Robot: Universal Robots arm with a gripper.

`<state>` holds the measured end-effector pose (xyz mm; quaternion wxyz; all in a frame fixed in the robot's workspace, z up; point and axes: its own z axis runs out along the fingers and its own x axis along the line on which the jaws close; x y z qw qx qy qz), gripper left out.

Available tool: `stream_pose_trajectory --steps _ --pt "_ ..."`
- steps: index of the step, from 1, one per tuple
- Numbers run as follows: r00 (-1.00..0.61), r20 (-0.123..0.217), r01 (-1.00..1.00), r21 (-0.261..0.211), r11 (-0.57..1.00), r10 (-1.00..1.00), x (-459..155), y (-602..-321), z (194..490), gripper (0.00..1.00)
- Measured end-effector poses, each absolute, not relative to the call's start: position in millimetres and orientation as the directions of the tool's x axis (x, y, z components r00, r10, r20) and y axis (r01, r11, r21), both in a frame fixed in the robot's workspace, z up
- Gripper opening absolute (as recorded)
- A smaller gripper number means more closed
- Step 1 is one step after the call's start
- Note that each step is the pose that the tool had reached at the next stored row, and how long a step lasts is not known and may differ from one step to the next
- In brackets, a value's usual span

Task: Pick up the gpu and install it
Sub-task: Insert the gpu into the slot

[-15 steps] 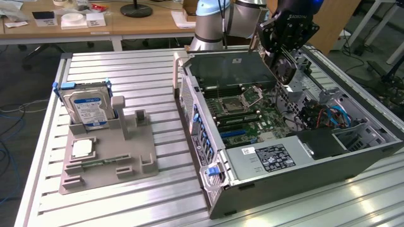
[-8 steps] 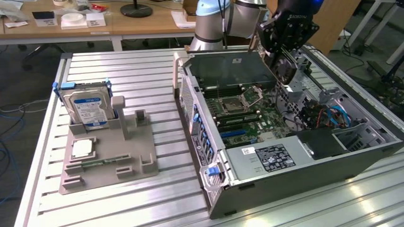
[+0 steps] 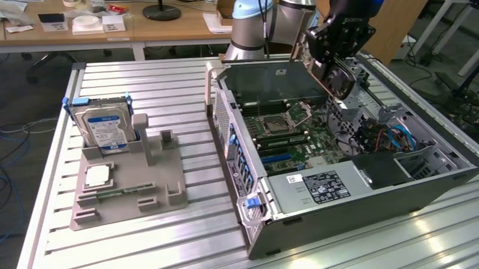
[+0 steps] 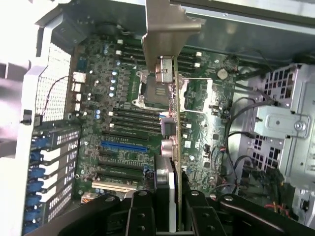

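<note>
The gripper (image 4: 170, 209) has its dark fingers (image 4: 142, 214) partly closed, pinching the gpu (image 4: 167, 103) edge-on between them. The card runs straight out from the fingertips to its silver bracket (image 4: 165, 29) at the far end. Beyond the card and clear of it lies the motherboard (image 4: 113, 98) inside the open computer case (image 3: 374, 204), its blue slot (image 4: 123, 146) off to one side of the fingers.

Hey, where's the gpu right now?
The gpu is gripped in the tool, held on edge above the motherboard of the open computer case, toward the exterior view's right.
</note>
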<state>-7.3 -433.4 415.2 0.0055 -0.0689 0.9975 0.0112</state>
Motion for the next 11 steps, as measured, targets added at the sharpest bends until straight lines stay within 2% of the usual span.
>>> stream_pose_trajectory --steps 11 --pt "-0.956 -0.012 -0.292 0.022 0.956 -0.292 -7.3 -433.4 415.2 0.28"
